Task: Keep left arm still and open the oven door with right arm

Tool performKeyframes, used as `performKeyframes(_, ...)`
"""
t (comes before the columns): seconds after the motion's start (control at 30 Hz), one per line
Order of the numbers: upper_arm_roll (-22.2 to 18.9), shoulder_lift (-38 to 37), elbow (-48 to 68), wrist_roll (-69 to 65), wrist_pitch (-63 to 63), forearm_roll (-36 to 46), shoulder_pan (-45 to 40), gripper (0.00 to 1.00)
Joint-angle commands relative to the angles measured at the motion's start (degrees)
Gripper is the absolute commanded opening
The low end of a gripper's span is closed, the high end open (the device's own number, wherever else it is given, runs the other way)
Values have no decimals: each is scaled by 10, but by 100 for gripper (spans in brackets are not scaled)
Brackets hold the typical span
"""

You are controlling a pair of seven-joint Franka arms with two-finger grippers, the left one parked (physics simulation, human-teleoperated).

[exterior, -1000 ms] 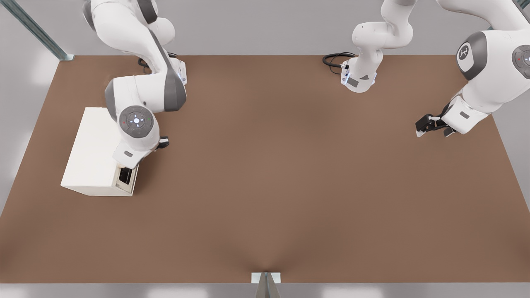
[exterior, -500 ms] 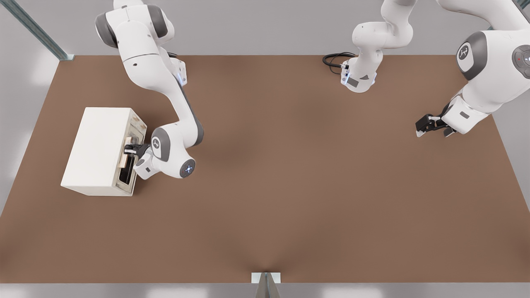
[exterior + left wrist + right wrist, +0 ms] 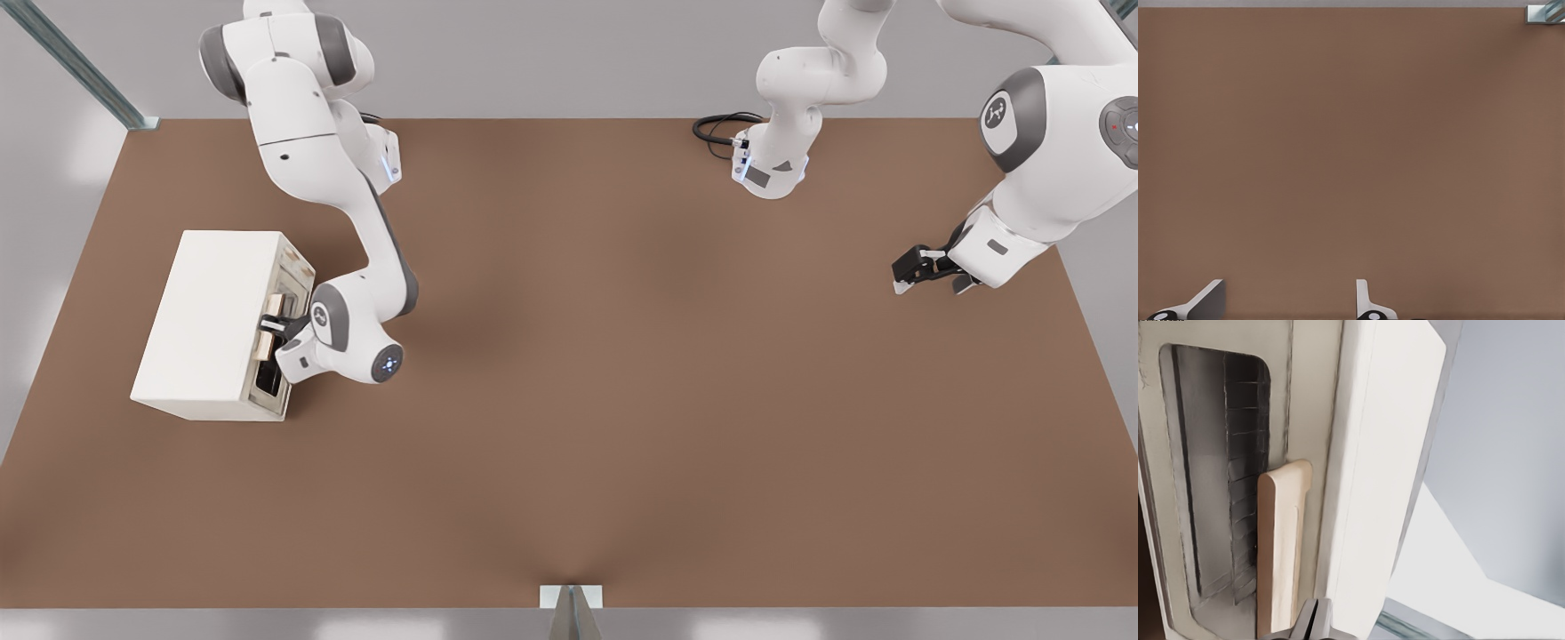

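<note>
The cream box oven sits at the front view's left. Its oven door faces the table's middle and lies against the body, with a dark window and a pale tan bar handle. The right arm reaches down to the door. Its black gripper crosses the middle of the handle. In the right wrist view the gripper has both fingertips pressed together, right beside the handle's edge, with nothing seen between them. The left arm hangs at the front view's right.
The brown table spreads from the oven toward the front view's right. A black cable lies by the arm base at the back. A metal bracket sits at the table's near edge.
The right arm swung from over the oven down to its front. In the last half second the wrist has shifted closer to the door, bringing the gripper onto the handle.
</note>
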Motion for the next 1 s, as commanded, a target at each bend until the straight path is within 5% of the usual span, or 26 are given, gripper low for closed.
performKeyframes(0.0, -1, 0, -2, 111, 12, -1, 0, 0)
performKeyframes(0.6, 2, 3, -13, 153, 32, 14, 34, 0)
performKeyframes(0.67, 39, 2, 52, 153, 27, 89, 35, 0)
performKeyframes(0.7, 52, 1, 79, 152, 30, 111, 43, 9)
performKeyframes(0.73, 64, -2, 102, 150, 33, 113, 45, 100)
performKeyframes(0.77, 68, -23, 148, 100, 27, 135, 44, 100)
performKeyframes(0.83, 64, -62, 283, -232, 3, 232, 3, 100)
performKeyframes(0.9, 61, -107, 353, -246, -79, 360, -60, 100)
performKeyframes(0.97, 72, -162, 347, -289, -72, 358, -98, 100)
